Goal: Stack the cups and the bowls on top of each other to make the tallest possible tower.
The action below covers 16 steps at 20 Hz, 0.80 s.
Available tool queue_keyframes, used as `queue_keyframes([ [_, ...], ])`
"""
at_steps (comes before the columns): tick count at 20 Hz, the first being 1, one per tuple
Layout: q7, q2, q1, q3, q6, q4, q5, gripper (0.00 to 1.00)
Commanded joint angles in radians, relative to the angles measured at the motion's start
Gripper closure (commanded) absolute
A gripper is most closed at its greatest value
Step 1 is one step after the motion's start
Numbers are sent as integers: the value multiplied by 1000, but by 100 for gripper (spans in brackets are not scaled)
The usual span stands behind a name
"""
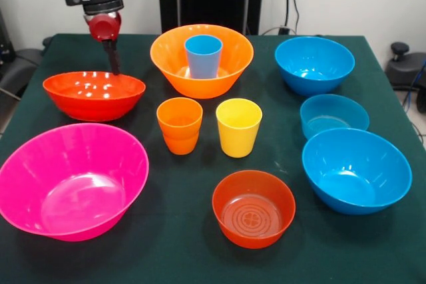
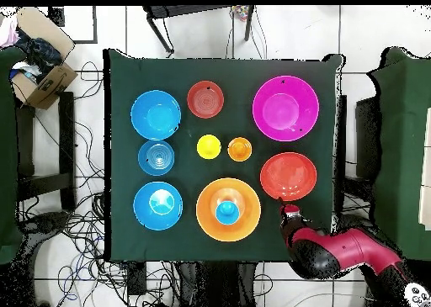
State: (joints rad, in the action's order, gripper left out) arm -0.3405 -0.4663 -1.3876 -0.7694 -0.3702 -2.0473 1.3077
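While the arm hung over one corner of the bench (image 1: 200, 257), I looked the pieces over from the biggest down. Largest was the pink bowl (image 1: 70, 181), sitting alone at the front; glossy thin plastic, so I judged it light, a little springy at the rim and slippery to pinch. Next came the orange bowl (image 1: 202, 59), with the blue cup (image 1: 204, 56) standing upright inside it, the only start of a tower that I could see. Two large blue bowls (image 1: 356, 170) stood along one side with the small shallow blue bowl (image 1: 333, 115) between them. A wide red bowl (image 1: 94, 95) lay just beside the pincer (image 1: 114, 64), and a smaller red bowl (image 1: 253, 208) sat near the front.

Smallest were the orange cup (image 1: 180, 125) and yellow cup (image 1: 238, 126), close together in the middle, both upright. I reckoned each piece stiff enough to lift by pinching its wall at the rim, though the slick taper might let it slide.

As for the pincer, it hung at the red bowl's far rim; whether it was parted or closed, or held anything, I could not tell.
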Motion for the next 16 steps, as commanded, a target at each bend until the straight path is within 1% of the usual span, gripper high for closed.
queue_keyframes([
  [1,-207,14,-27,28,110,1,-67,0],
  [4,-148,21,-49,7,108,2,-75,0],
  [7,-118,8,-54,1,105,-4,-88,0],
  [10,-123,-6,-48,12,117,-7,-97,0],
  [13,-122,-16,-48,5,124,-14,-107,0],
  [16,-110,-9,-54,2,114,-7,-113,0],
])
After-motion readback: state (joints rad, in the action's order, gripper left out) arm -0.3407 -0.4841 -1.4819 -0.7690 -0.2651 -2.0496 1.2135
